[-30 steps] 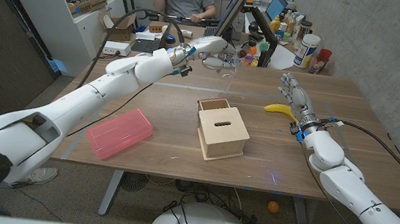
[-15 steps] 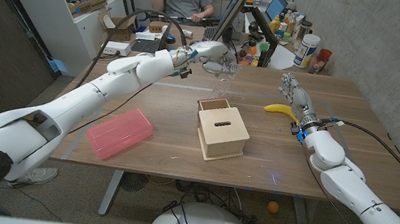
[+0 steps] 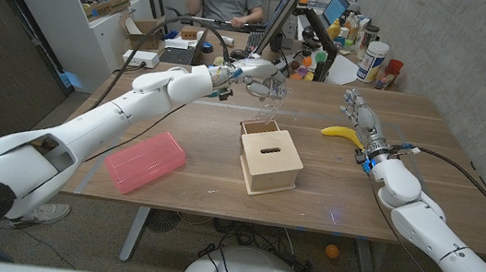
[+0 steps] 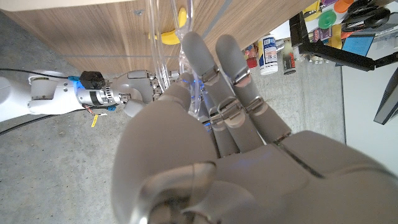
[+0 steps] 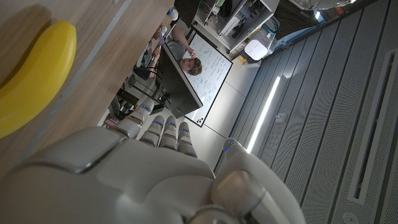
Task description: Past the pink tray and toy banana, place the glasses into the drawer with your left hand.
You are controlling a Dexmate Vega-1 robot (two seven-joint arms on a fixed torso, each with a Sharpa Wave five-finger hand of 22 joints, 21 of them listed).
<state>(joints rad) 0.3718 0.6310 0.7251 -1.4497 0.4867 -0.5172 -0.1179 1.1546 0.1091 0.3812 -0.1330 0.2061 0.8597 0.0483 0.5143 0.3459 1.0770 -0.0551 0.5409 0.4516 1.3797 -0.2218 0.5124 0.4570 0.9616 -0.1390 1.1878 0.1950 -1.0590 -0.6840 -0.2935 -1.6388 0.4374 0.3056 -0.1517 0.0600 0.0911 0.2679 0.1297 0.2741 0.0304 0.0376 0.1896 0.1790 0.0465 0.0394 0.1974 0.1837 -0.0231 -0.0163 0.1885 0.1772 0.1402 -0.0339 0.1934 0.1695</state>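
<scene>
Left hand (image 3: 256, 66), lower than before, holds clear-framed glasses (image 3: 270, 90) above the open wooden drawer (image 3: 262, 126); right hand (image 3: 358, 114) empty, fingers apart.

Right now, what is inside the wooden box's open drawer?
The drawer shows bare wood inside; its part under the wooden box is covered. The glasses hang above in the left hand.

Over the last second the left hand (image 3: 253, 68) carried the clear glasses (image 3: 270, 87) a little lower above the wooden drawer box (image 3: 269, 157) (its open drawer (image 3: 260, 126) faces far), ending above that drawer's far end.
</scene>
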